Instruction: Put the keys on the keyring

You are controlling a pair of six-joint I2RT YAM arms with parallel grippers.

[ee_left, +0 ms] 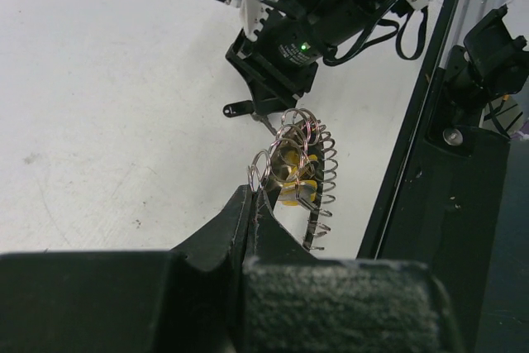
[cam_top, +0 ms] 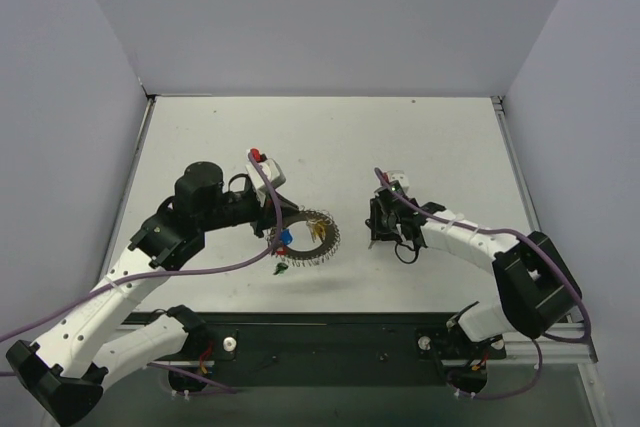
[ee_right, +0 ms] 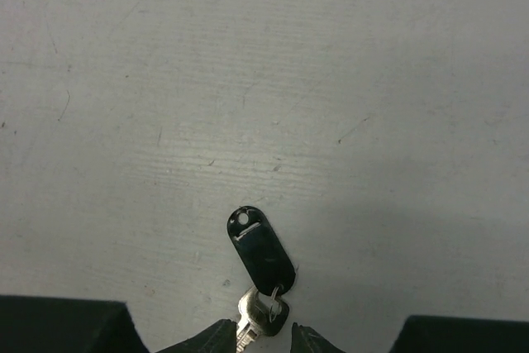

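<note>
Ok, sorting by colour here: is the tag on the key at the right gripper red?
No, the tag is black, attached to a silvery key.

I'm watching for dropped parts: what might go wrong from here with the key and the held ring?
1. The right gripper flanks only one end of the key; its black tag lies outside the jaws, so a thin pinch may slip.
2. The left gripper pinches the keyring at one edge of its coil; pushing a key on could twist it loose.

keyring [cam_top: 331,238] left, tagged key [ee_right: 263,254] right on table [cam_top: 420,137]
</note>
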